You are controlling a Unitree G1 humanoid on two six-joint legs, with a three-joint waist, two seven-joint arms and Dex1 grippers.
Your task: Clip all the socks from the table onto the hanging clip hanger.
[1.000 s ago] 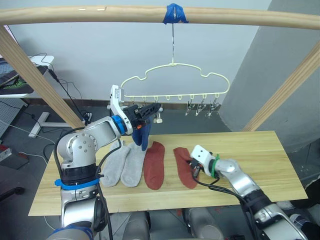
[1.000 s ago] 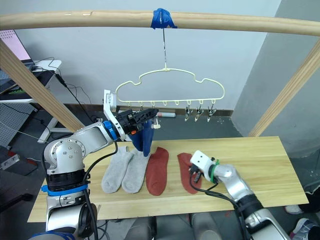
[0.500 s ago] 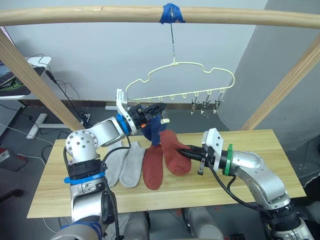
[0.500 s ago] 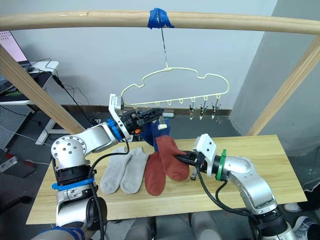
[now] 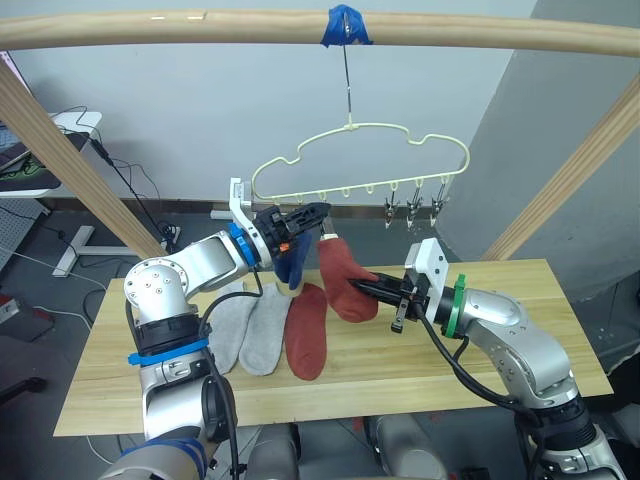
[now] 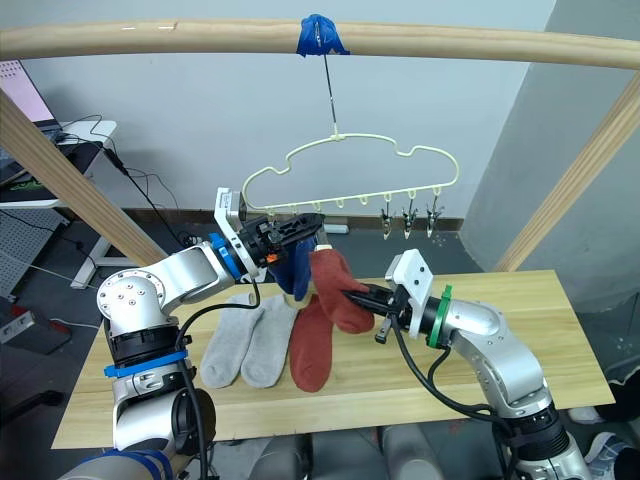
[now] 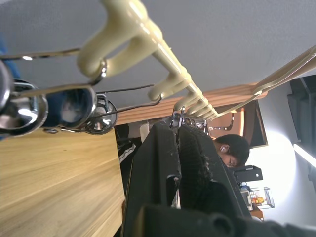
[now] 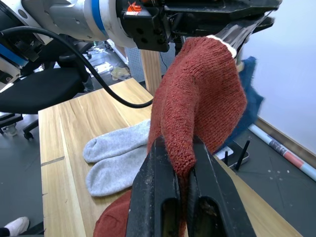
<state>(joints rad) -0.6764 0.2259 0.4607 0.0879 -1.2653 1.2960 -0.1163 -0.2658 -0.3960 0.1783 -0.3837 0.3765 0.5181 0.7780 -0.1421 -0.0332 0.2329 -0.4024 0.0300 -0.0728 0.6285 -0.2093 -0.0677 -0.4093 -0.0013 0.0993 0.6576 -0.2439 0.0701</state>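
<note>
Lying on the table [image 5: 520, 345] at 9 o'clock were two grey socks [image 5: 250, 325]. Left tool [image 5: 318, 210] pinched a hanger [image 5: 360, 160] clip beside a blue sock [image 5: 295, 262]; right tool [image 5: 372, 290] gripped a red sock [image 5: 338, 275] aloft.

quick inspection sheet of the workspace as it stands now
surface: wooden table, three socks lying flat on it.
job's things: two grey socks and one red sock on the table; second red sock lifted; blue sock hanging at the clip hanger; three free clips.
clutter: nothing seen.
grippers: left claw at the hanger's clips, shut on a clip; right claw shut on the lifted red sock.
cables: black leads along both arms; floor cables behind.
surroundings: wooden pole frame, blue tape, grey wall.
</note>
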